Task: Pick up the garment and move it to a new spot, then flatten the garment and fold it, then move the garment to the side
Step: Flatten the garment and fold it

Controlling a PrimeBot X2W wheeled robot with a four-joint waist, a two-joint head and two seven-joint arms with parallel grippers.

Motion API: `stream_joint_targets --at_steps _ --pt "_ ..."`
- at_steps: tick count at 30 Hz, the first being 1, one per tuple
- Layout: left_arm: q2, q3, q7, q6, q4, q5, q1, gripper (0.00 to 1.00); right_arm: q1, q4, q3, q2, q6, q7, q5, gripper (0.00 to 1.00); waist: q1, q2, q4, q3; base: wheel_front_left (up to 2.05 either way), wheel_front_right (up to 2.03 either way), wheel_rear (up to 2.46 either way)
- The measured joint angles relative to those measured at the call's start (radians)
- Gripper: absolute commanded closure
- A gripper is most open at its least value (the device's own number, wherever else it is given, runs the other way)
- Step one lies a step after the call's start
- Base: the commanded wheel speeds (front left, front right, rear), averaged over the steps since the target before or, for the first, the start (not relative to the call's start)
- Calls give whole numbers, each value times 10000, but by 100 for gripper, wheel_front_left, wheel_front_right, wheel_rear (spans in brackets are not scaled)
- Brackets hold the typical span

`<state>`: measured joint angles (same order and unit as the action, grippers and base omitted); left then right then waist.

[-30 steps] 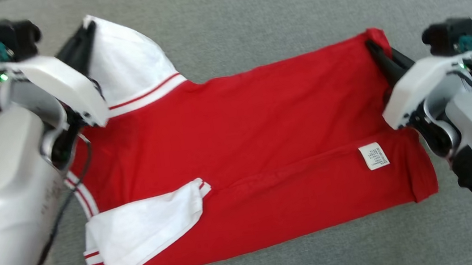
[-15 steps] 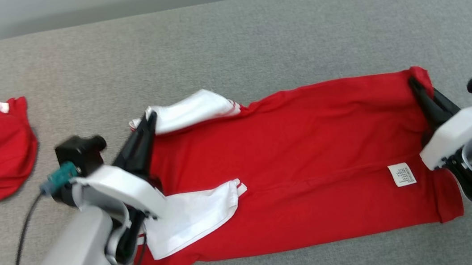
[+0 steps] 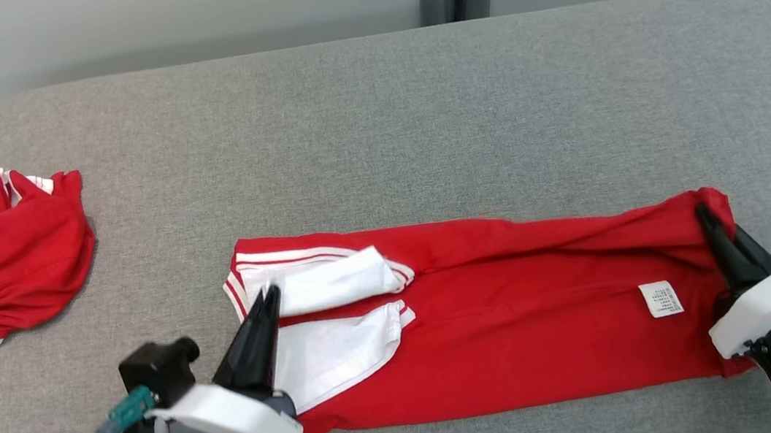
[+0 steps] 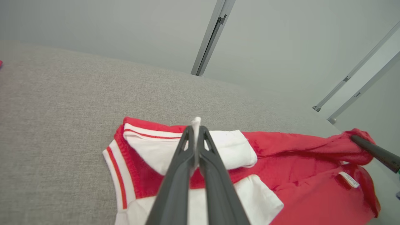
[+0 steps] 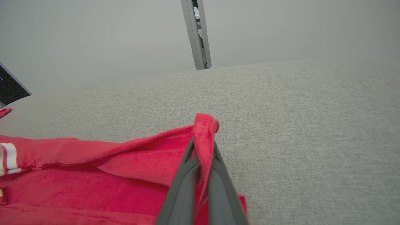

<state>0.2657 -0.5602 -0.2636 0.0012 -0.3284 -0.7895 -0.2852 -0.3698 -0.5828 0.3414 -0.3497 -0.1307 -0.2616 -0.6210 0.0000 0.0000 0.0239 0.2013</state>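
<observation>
Red shirt point(image 3: 517, 333), white sleeves, folded lengthwise, lies along table point(image 3: 374, 122) near edge; long axis left-right, sleeves left, hem right. Left gripper point(image 3: 268, 298) pinches white sleeve; right gripper point(image 3: 707, 215) pinches hem corner.

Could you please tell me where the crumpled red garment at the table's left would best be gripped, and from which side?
Probably the white-trimmed fold at the heap's far edge, approached from above. It seems to stand up off the table, so it could be pinched from both sides. The rest lies lower and bunched, offering less to catch.
</observation>
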Motion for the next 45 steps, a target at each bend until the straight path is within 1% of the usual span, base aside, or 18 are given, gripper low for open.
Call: stream_joint_targets --at_steps 3,7,8,9,10,16,19,23,25,28,31,35,40,45 --pt "-75 253 0 82 -35 174 455 100 204 96 -105 98 0 0 79 100 0 0 -40 -71 0 0 0" --pt "-291 706 0 31 -84 407 901 100 437 88 -259 161 -2 0 102 100 0 0 -71 -148 0 0 0" --pt "-322 744 -2 8 -117 512 977 100 493 61 -270 165 -2 0 104 91 0 0 -72 -172 0 0 0" --pt "-366 826 0 2 -148 596 1048 51 534 2 -270 169 -2 2 104 0 0 0 -72 -199 0 0 0" --pt "-430 966 0 4 -144 658 1134 0 570 -19 -299 173 -2 2 117 0 0 0 -72 -229 0 0 0" --pt "-811 1969 -8 0 151 1360 1564 0 826 219 -571 171 0 0 113 0 0 0 -45 -418 0 0 0" --pt "-1043 2903 -8 0 589 1898 1759 0 957 403 -658 136 0 0 113 0 0 0 -30 -488 0 0 0" --pt "-1377 4111 -8 44 1216 2947 2083 0 977 562 -777 98 0 0 96 0 0 0 -1 -564 0 0 0" --pt "-1549 4644 -8 44 1452 3448 2242 0 981 493 -780 69 0 0 75 0 0 0 25 -612 0 0 0" --pt "-1753 5231 -8 13 1626 4061 2455 0 976 2 -742 61 0 35 -8 0 0 0 71 -690 0 0 0" --pt "-1845 5651 -8 -13 1718 4713 2589 0 902 -512 -692 142 0 299 -203 0 0 0 147 -739 0 0 0" --pt "-1946 6061 -8 -138 1733 5239 2613 0 661 -1141 -546 270 0 675 -487 0 0 0 272 -765 0 0 0" --pt "-2102 6171 -8 -199 1565 5789 2690 0 341 -1919 -349 397 0 1072 -721 0 0 0 391 -784 0 0 0" --pt "-2134 6220 -8 -353 1363 5902 2767 0 135 -2579 -86 537 0 1398 -934 0 0 0 496 -846 0 0 0"
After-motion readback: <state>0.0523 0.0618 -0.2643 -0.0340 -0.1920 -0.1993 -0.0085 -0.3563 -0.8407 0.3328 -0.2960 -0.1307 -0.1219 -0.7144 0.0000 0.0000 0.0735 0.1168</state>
